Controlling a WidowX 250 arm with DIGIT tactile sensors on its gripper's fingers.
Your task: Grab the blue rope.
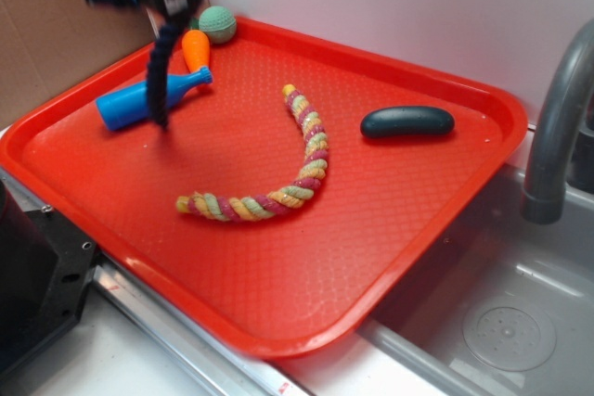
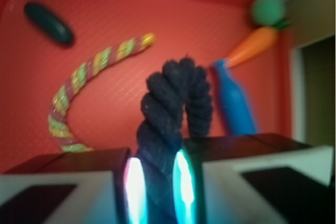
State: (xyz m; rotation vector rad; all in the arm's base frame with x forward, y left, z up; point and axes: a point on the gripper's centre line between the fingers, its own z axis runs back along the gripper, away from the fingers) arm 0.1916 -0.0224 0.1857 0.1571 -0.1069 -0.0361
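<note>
My gripper [image 2: 155,182] pinches the blue rope [image 1: 161,76], which dangles above the red tray [image 1: 390,257], its end hanging in front of the blue bottle [image 1: 139,101]. Nearby lie a toy carrot [image 1: 195,47], green ball [image 1: 217,23], multicoloured rope [image 1: 288,173] and dark oval [image 1: 406,121]. Only the exterior view shows the faucet [image 1: 557,118].

Red tray [image 1: 418,257]: multicoloured rope [image 1: 297,183], blue bottle [image 1: 130,104], carrot [image 1: 196,46].
</note>
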